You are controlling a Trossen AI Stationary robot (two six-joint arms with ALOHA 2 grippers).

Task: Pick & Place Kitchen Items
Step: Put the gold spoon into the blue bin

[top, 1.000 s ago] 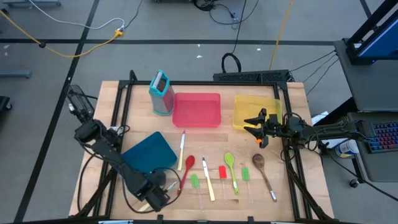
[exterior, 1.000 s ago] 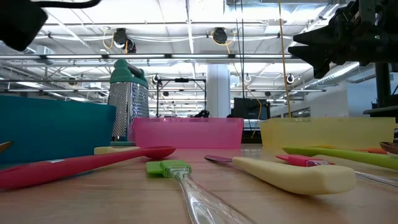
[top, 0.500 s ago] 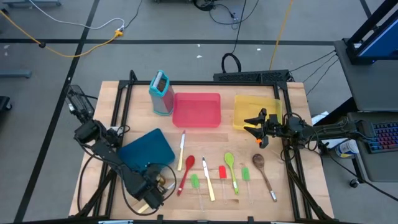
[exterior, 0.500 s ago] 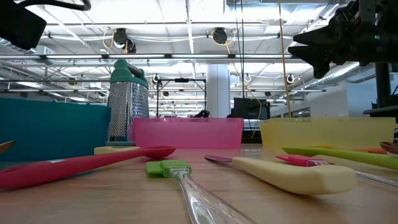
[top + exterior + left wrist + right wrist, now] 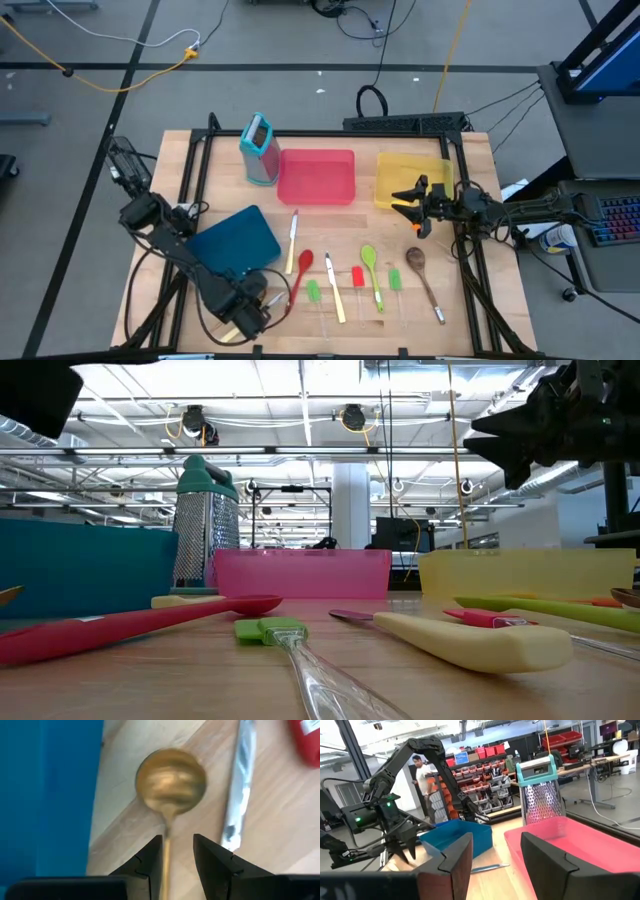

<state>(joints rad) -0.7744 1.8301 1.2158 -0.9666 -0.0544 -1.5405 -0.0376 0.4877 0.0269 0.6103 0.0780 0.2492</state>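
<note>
Slim utensils lie flat on the wooden table: a red spoon (image 5: 298, 278), cream-handled knives (image 5: 292, 238) (image 5: 333, 290), a green spoon (image 5: 371, 272), a wooden spoon (image 5: 424, 275) and short green and red pieces (image 5: 357, 276). My left gripper (image 5: 252, 300) points down near the table's front left, beside the blue tray (image 5: 238, 243). It is open (image 5: 177, 860) over a golden spoon (image 5: 170, 782), whose handle (image 5: 165, 855) runs between the fingers, close beside one. My right gripper (image 5: 405, 197) hangs open and level by the yellow tray (image 5: 412, 180), with nothing in it.
A red tray (image 5: 316, 176) sits at the back middle, with the upright teal box grater (image 5: 259, 148) to its left. A knife blade (image 5: 237, 795) lies beside the golden spoon. Bare wood shows along the table's front edge.
My left gripper has turned a little about its own downward line while staying over the golden spoon. Its finger gap looks the same.
</note>
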